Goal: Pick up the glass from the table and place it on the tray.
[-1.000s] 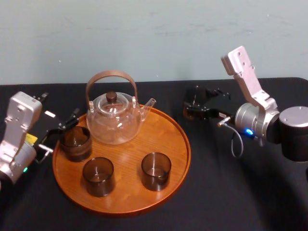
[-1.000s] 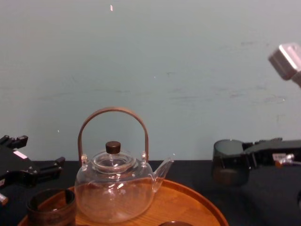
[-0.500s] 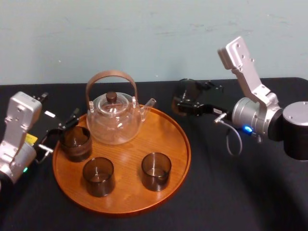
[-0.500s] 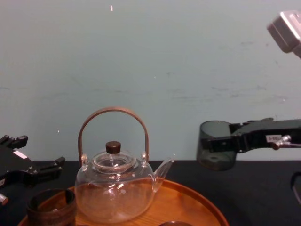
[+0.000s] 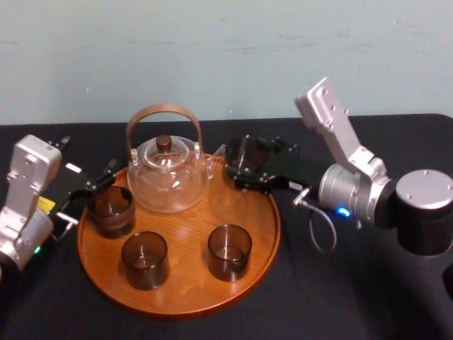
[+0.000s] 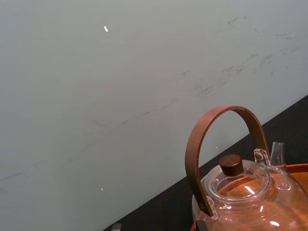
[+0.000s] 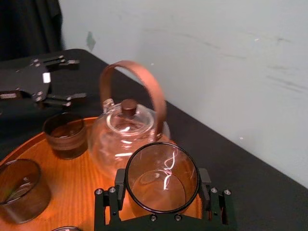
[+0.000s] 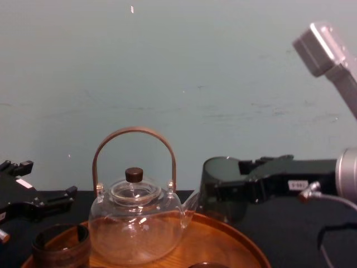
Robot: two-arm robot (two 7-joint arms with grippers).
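Right of the clear glass teapot (image 5: 168,177), my right claw (image 7: 162,187), gripping the smoky cylindrical glass (image 5: 245,152), has arrived over the round orange-brown wooden tray (image 5: 272,212); lowering remains. Left claw (image 7: 77,79) idles open.

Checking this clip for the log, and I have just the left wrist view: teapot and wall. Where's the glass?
Observer: The right gripper is shut on the glass, holding it over the far right part of the tray, by the spout of the teapot.
Operator: Set down?
Observer: Not yet. In the chest view its base is about level with the tray's far rim.
Operator: Left gripper?
Observer: The left gripper is parked open off the tray's left edge, near one of the three other glasses.
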